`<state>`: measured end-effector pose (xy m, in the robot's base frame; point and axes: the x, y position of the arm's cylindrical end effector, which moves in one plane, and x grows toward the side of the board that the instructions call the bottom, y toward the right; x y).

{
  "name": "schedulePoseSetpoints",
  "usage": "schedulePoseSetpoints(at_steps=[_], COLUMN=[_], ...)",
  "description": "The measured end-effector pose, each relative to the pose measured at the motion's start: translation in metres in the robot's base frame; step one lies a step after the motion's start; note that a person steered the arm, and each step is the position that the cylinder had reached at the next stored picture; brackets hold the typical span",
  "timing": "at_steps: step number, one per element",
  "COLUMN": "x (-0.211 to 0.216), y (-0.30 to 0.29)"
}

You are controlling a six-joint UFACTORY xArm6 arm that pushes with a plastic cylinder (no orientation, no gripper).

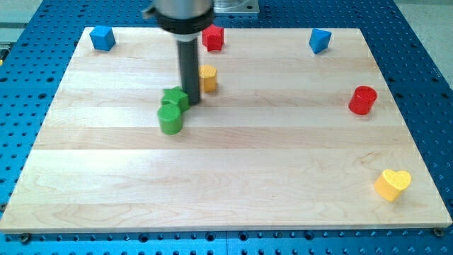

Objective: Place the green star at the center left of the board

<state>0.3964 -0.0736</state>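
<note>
At the top of the frame, left of centre, the arm shows as a blurred silvery-grey metal collar with a black cylindrical housing under it. From that housing a narrower straight rod runs down, dark charcoal and smooth, faintly glossy along one side, with no visible screws, cables or markings, down to my tip [192, 100]

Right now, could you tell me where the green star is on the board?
The green star sits left of centre in the upper half, touching the green cylinder just below it, with my tip against its right side and the yellow block up-right.
</note>
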Motion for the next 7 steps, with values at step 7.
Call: schedulePoseSetpoints(at_steps=[7], x=[0.034], y=[-0.097])
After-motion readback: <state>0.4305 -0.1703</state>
